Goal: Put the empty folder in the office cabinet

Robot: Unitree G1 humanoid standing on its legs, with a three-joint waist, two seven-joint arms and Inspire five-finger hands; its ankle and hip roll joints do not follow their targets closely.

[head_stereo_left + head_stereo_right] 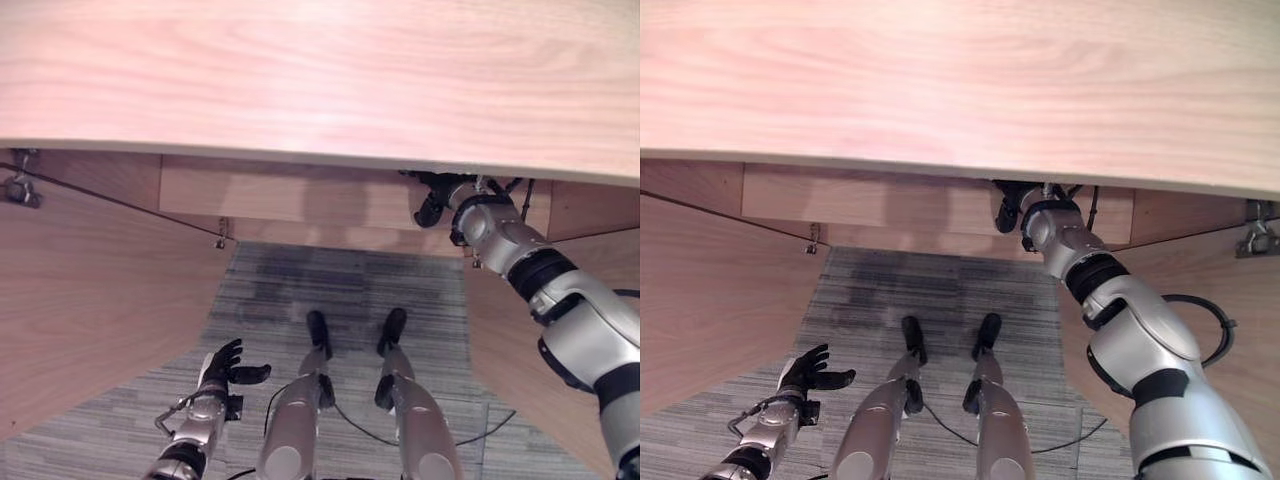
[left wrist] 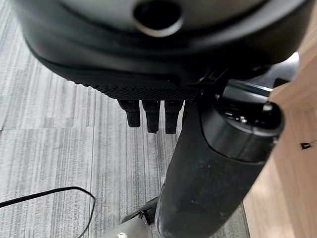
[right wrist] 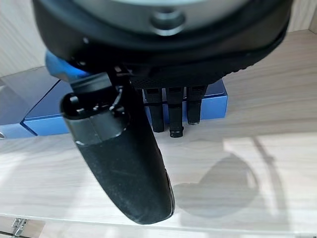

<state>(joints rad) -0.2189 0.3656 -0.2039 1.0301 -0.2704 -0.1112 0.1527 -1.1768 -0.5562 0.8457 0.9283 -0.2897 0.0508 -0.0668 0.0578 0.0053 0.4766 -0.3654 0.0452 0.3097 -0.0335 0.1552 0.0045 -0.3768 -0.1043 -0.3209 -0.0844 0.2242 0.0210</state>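
Observation:
The blue folder lies flat on a pale wooden shelf inside the cabinet. My right hand is open over it, with straight fingers reaching to its near edge and the thumb standing clear above the shelf. From the head, the right hand reaches in under the cabinet's top, which hides most of it. My left hand hangs low at my left side above the carpet, open and holding nothing.
Both cabinet doors stand open: the left door and the right door flank me. A darker blue-grey flat piece lies beside the folder on the shelf. Grey striped carpet covers the floor.

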